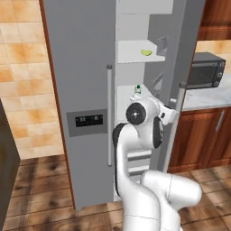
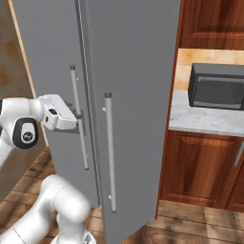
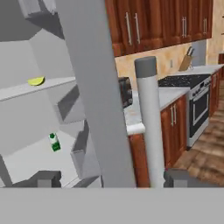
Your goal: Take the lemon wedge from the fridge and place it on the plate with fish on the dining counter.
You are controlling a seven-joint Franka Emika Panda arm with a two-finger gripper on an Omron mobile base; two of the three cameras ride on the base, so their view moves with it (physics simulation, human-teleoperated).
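Currently the fridge [image 1: 85,90] stands with its right door [image 2: 138,119] swung partly outward, exposing the white shelves in the left base view. The left door remains flush, carrying the dark display panel [image 1: 87,120] and a vertical bar handle [image 1: 109,115]. To the right of the fridge, dark wooden cabinets [image 2: 205,167] support a pale top on which a black microwave [image 2: 217,86] sits. The arm reaches toward the open door; the gripper [image 3: 111,177] sits at the door's bar handle [image 3: 151,122], with the handle passing between the two finger tips. The jaws are spread wide, one tip on each side of the handle, and no contact with it can be confirmed. A small green-and-white bottle [image 3: 54,142] stands upright on a lower shelf. The lemon wedge [image 1: 146,53] lies on an upper shelf inside the fridge, well above the bottle and well apart from the gripper.
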